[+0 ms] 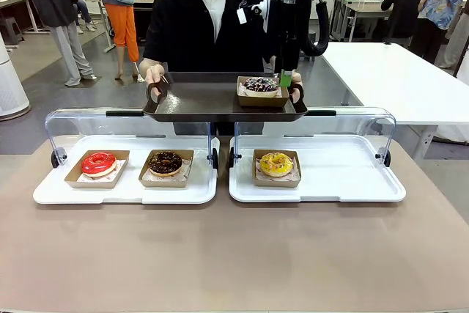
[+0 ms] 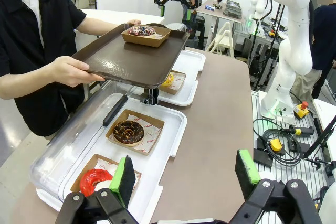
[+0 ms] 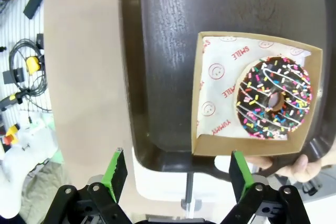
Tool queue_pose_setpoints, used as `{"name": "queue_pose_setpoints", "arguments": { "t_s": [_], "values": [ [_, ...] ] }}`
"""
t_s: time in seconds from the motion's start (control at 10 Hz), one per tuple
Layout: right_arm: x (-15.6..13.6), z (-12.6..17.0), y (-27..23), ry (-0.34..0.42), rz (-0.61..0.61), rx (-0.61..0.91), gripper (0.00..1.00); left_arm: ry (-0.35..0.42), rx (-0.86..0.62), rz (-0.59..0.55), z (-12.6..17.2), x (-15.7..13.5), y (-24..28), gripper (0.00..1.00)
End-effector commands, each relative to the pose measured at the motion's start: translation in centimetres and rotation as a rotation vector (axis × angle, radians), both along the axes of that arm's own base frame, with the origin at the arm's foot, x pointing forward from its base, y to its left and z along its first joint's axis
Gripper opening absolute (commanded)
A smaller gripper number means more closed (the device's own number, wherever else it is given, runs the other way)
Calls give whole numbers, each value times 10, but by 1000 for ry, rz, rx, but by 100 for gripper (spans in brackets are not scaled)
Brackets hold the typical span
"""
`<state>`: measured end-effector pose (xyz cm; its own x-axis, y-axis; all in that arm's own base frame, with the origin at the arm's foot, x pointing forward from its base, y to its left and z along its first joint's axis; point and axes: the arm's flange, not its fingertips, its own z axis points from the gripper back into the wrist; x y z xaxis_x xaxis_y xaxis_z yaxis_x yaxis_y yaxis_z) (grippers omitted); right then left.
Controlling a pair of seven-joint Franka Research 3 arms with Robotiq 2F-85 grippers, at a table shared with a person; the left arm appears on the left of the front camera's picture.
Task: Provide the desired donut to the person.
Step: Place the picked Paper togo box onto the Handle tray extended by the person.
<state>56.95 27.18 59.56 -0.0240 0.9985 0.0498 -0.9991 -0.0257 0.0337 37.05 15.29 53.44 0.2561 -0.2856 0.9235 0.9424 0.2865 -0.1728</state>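
The left gripper (image 2: pixel 186 171) hangs over the left end of the brown table (image 1: pixel 234 254), jaws spread wide with nothing between them. It sits to the left of the red donut (image 1: pixel 98 163). That donut lies boxed at the left of the left white tray (image 1: pixel 44 194), with a chocolate donut (image 1: pixel 165 161) boxed just beside it on the right. The 2 boxes fill most of the tray, leaving a bare strip at the near edge. The tray's clear lid (image 1: pixel 80 119) stands open along the far edge and walls off that side. A narrow gap parts this tray from the right white tray (image 1: pixel 366 188), whose own lid (image 1: pixel 352 119) also stands open. A yellow donut (image 1: pixel 276 163) sits at that tray's left end, and the rest of it, to the right, is bare. The near half of the table is open all across.

At the far side the person (image 1: pixel 198 27) holds a dark serving tray (image 1: pixel 198 100) by both ends, level with the lid tops and spanning the gap between the 2 white trays. The sprinkled donut (image 3: pixel 273 98) rests in its box at the right end, close to the rim and to the person's hand (image 3: pixel 300 167). The left part of the serving tray is bare. The right gripper (image 3: pixel 177 169) hovers above that right end, jaws spread and holding nothing, apart from the box. A white table (image 1: pixel 396 78) stands far right.
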Motion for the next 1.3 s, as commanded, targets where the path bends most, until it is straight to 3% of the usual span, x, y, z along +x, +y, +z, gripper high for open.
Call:
{"name": "queue_pose_setpoints", "arguments": {
  "t_s": [0.0,0.3,0.4,0.8,1.2],
  "values": [
    [-30,12,-27,6,24,25,100,4,-10,15,3,1,0,100],
    [-66,31,-88,-57,-37,84,100,4,-10,15,3,1,0,100],
    [-87,35,-133,-110,-99,136,100,4,-10,15,3,1,0,100],
    [-102,30,-172,-134,-137,190,100,4,-10,15,3,1,0,100],
    [-94,17,-177,-124,-132,183,100,4,-10,15,3,1,0,100]
  ]
}}
